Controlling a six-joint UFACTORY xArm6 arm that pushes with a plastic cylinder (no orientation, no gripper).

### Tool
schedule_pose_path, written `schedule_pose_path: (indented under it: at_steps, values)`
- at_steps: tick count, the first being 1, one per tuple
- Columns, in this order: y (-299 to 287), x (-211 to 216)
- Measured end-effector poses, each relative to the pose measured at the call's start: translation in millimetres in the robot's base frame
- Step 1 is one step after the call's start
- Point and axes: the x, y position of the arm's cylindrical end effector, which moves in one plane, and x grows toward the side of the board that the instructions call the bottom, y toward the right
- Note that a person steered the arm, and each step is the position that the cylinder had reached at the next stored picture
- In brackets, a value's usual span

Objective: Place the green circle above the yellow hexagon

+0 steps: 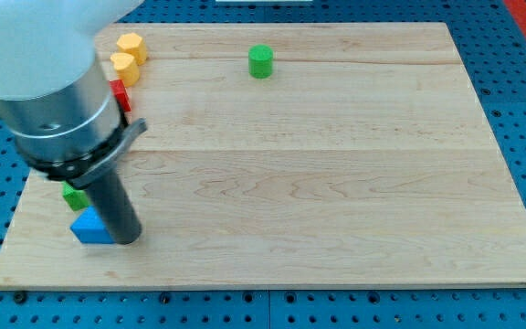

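The green circle [260,61] stands near the view's top, a little left of centre. The yellow hexagon [131,46] sits at the top left of the board, with a second yellow block [124,67] just below it. My tip [127,239] rests on the board at the lower left, far from the green circle and touching the right side of a blue block [89,227]. The arm's grey body hides much of the board's left edge.
A red block [120,95] peeks out beside the arm below the yellow blocks. A second green block [74,195] lies just above the blue block. The wooden board [336,183] rests on a blue perforated table.
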Motion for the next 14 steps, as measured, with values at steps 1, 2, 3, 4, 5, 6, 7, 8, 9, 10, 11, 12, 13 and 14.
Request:
schedule_pose_path:
  at_steps: [1,2,3,4,5,6,7,8,9,10,11,12,13,14]
  values:
    - [-15,1]
    - [-1,-5]
    - [47,-13]
    - [182,-66]
    - [188,-158]
    - [186,-244]
    - [136,-285]
    - [141,-323]
    - [177,-317]
    - [177,-373]
    - [142,-353]
    - [177,-338]
    - [138,-338]
    - [94,-339]
